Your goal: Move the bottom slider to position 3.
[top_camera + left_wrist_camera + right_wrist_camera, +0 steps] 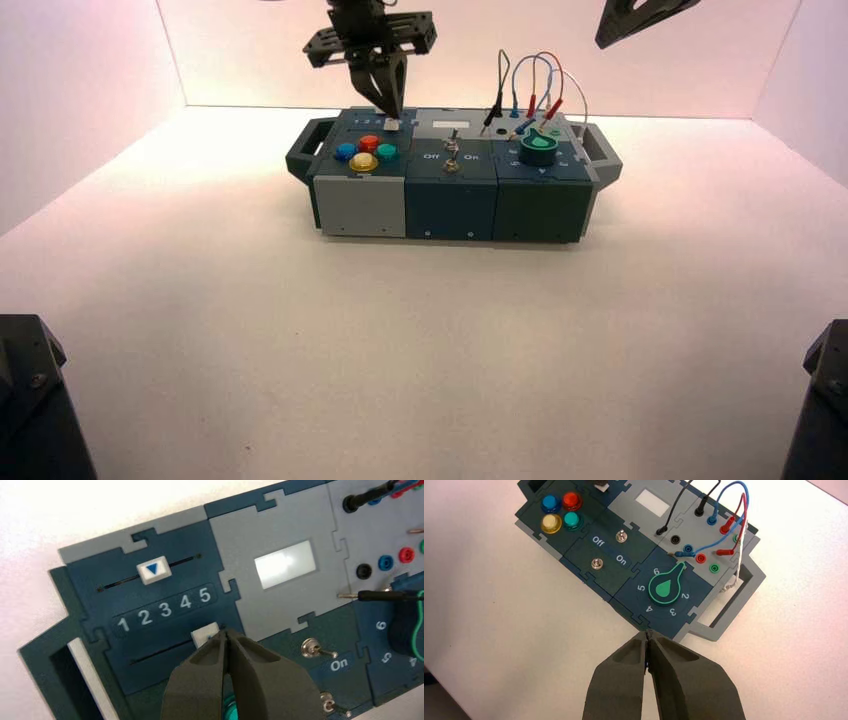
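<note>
The bottom slider (204, 634) is a small whitish knob in the slot under the numbers 1 to 5, on the box's back left corner. It sits toward the 5 end of its slot (160, 652). My left gripper (226, 633) is shut, and its tips touch the knob's side on the 5 side, hiding part of it. From above, the left gripper (391, 108) points down at the white knob (392, 125). My right gripper (647, 636) is shut on nothing and hangs high over the box's right side (640, 15).
The other slider (154, 570), marked with a blue triangle, stands above the 3. Just in front of the sliders are several coloured buttons (365, 152). Two toggle switches (452, 150), a green knob (538, 148), looped wires (530, 85) and a white display (285, 564) lie to the right.
</note>
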